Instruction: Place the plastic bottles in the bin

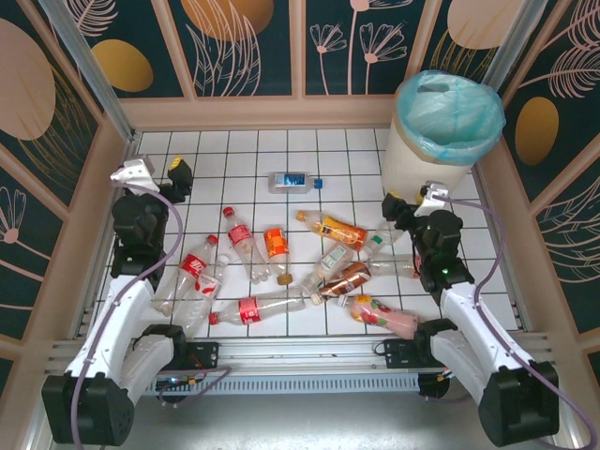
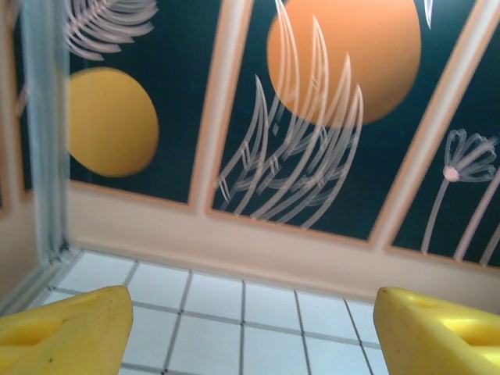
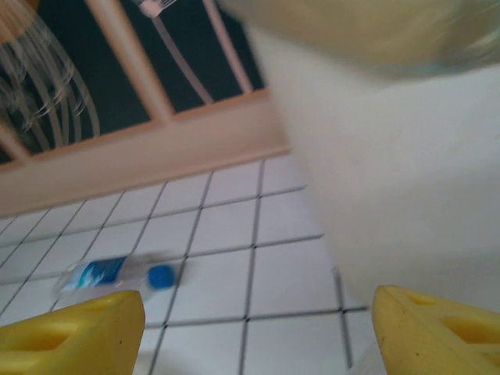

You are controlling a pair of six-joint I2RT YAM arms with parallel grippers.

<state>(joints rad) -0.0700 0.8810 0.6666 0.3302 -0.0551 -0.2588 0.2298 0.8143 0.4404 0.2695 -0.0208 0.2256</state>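
My left gripper [image 1: 178, 173] hung over the far-left part of the white tiled bench [image 1: 244, 150], its yellow fingers [image 2: 70, 328] spread apart with nothing between them. My right gripper [image 1: 398, 208] stood just beside the wall of the large round cream-white bin [image 1: 412, 159] lined with a turquoise plastic bag, which sat in the far-right corner. This gripper was parted and empty too. All the plastic bottles lay on their sides on the bench, outside the bin. A small clear bottle with a blue label [image 1: 289, 181] lay alone toward the far side, its long axis running left to right and its blue cap [image 3: 160, 275] pointing right, toward the bin. The others clustered mid-bench between my arms. A clear red-labelled bottle [image 1: 242, 242] ran diagonally with its red cap toward the far left. A crushed red-labelled bottle [image 1: 197, 267] lay left of it. A third red-labelled bottle [image 1: 258, 307] stretched nearly left to right along the near side. An orange-labelled bottle [image 1: 333, 228] slanted with its cap toward the far left. A pink bottle [image 1: 389, 319] lay near my right arm's base, its long axis roughly left to right. I could not tell which way the crushed one pointed.
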